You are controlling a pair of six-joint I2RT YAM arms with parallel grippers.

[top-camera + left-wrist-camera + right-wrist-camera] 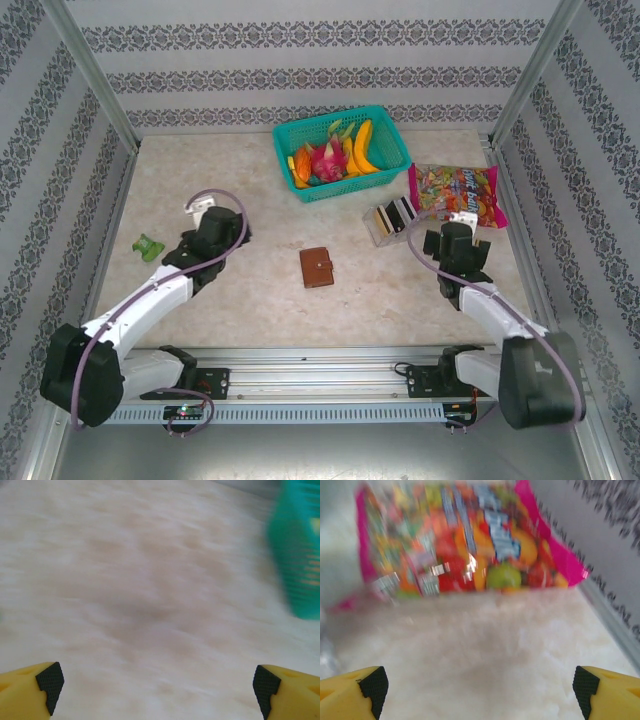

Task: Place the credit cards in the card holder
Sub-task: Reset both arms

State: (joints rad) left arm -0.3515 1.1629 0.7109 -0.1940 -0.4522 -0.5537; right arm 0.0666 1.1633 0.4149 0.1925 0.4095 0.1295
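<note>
My left gripper is spread wide, nothing between its yellow fingers; it hangs over bare table, with the teal basket off to its right; my right gripper is likewise parted and empty, facing the candy bag; from above, the card holder lies closed on the table between my 2 arms, apart from both; the credit cards stand on edge in a small clear box, just left of the candy bag and near my right gripper; a small green object lies left of my left arm.
</note>
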